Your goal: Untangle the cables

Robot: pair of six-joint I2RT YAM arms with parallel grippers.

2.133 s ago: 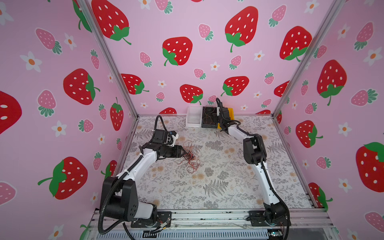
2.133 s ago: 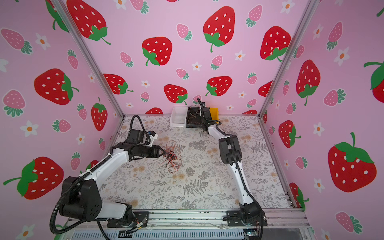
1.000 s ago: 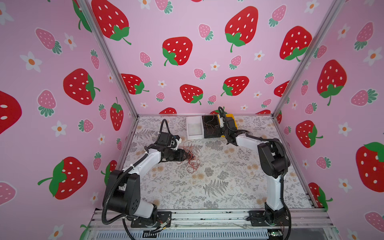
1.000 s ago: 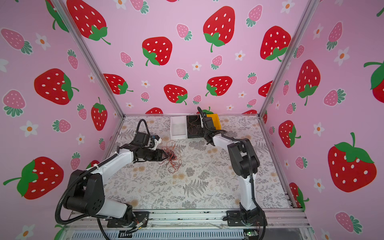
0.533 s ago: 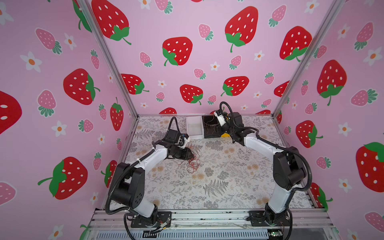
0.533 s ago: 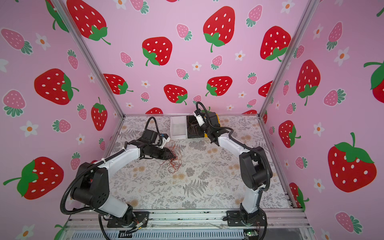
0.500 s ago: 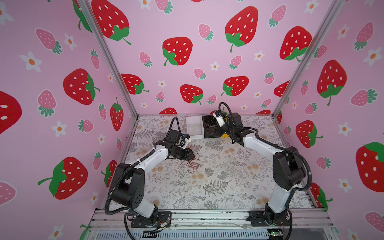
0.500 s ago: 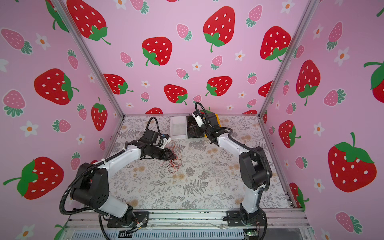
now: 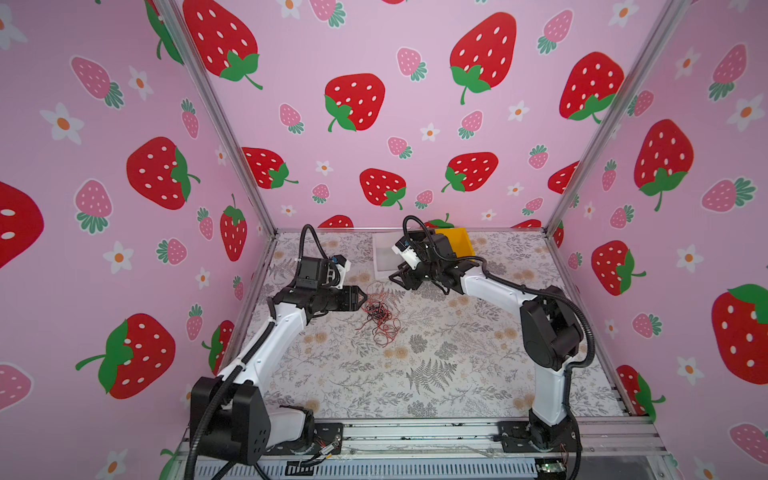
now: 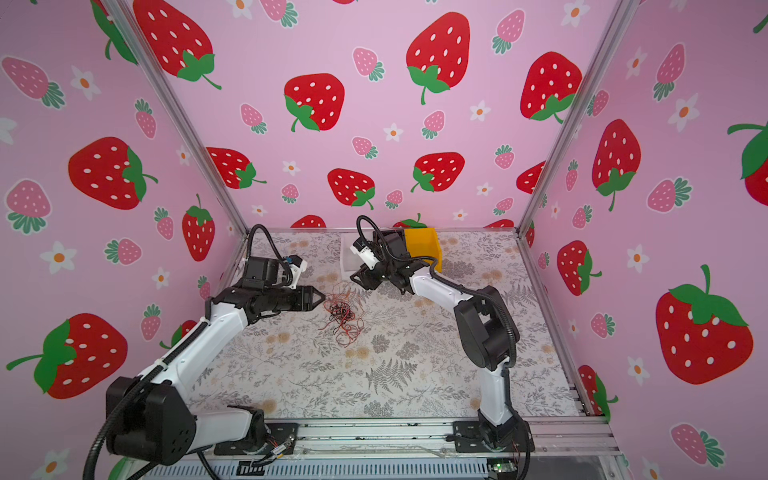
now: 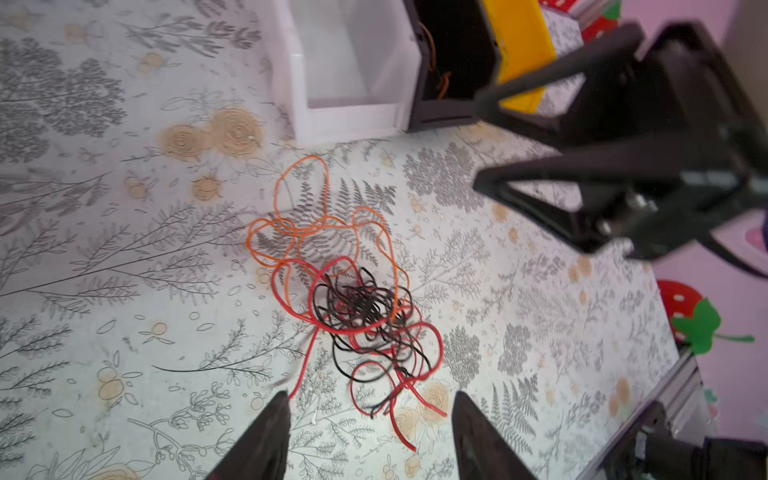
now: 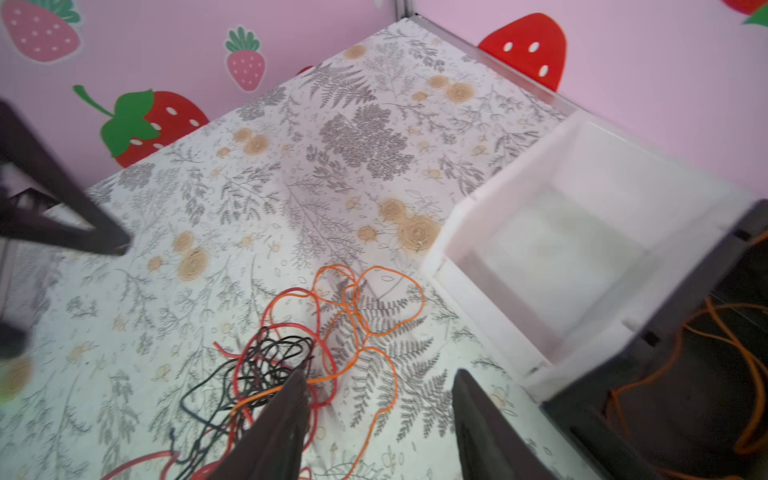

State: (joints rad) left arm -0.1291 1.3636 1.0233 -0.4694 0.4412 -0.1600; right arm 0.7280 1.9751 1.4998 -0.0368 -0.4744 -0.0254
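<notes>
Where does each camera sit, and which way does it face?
Top views: high above the arm bases, looking down and rearward; left arm, right arm, cables between.
Left wrist: on left arm, facing cables, white bin; left jaws open, right jaws beyond.
Right wrist: on right arm, facing cables, white bin; right jaws open.
Shared: all show the cables.

Cables: thin red, orange, black wires in one loose tangle, lying flat on tabletop. Black strands knotted at core; red and orange loops spread outward.
</notes>
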